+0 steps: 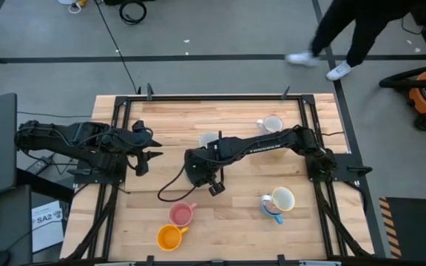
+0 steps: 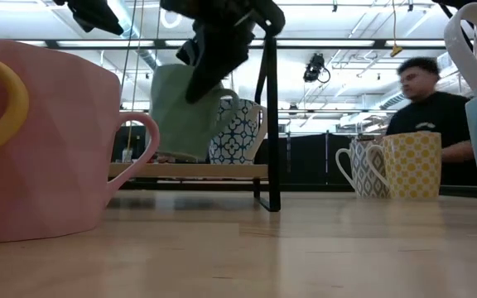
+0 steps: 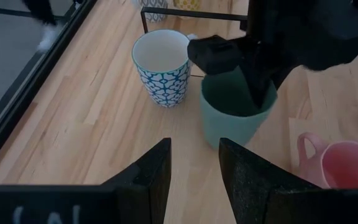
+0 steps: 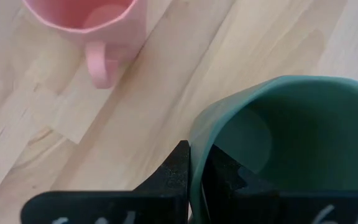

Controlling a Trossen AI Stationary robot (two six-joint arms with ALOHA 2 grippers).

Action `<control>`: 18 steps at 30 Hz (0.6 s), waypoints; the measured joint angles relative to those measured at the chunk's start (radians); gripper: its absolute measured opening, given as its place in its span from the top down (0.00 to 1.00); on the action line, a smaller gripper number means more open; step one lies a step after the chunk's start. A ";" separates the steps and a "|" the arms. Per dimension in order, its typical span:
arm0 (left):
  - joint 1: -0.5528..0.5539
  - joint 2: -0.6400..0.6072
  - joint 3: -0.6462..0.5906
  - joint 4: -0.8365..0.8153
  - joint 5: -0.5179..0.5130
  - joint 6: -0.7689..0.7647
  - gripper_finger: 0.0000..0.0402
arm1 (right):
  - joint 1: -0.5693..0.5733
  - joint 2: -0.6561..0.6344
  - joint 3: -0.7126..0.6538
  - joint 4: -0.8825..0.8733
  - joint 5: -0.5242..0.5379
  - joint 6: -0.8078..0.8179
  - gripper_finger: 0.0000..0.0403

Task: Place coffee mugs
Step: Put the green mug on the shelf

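1. Right gripper (image 4: 194,177) is out over the middle of the table, fingers clamped on the rim of the teal-green mug (image 4: 291,143): one finger inside the wall, the other outside.
2. In the low view the teal-green mug (image 2: 185,112) hangs tilted, clear of the tabletop, beneath the dark right arm.
3. Blue-patterned white mug (image 3: 161,67) stands upright just beside the held mug, on the far side from the table's front edge; the two are apart in the left wrist view.
4. Pink mug (image 1: 181,214) stands upright on the table near the front, with the orange mug (image 1: 168,237) just beside it, closer to the edge. Touching or not: cannot tell from above.
5. On the right half, a white mug (image 1: 282,199) is nested in or leaning on a blue mug (image 1: 271,209); the view is too coarse to say which.
6. Another pale mug (image 1: 271,124) stands near the back of the table by the right arm's base.
7. Left gripper (image 1: 143,151) waits at the left edge of the table (image 1: 235,222), its fingers (image 3: 151,174) apart and empty, pointing towards the held mug.
8. A person (image 2: 433,112) in a dark top is behind the table, in the room.
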 joint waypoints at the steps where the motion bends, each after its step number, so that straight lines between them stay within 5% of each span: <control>1: 0.000 0.000 0.000 -0.001 0.000 0.000 0.65 | -0.001 0.001 -0.002 -0.002 0.000 0.000 0.91; 18: 0.000 0.000 0.000 0.000 0.000 0.000 0.65 | -0.003 -0.002 -0.054 0.032 0.001 -0.001 0.88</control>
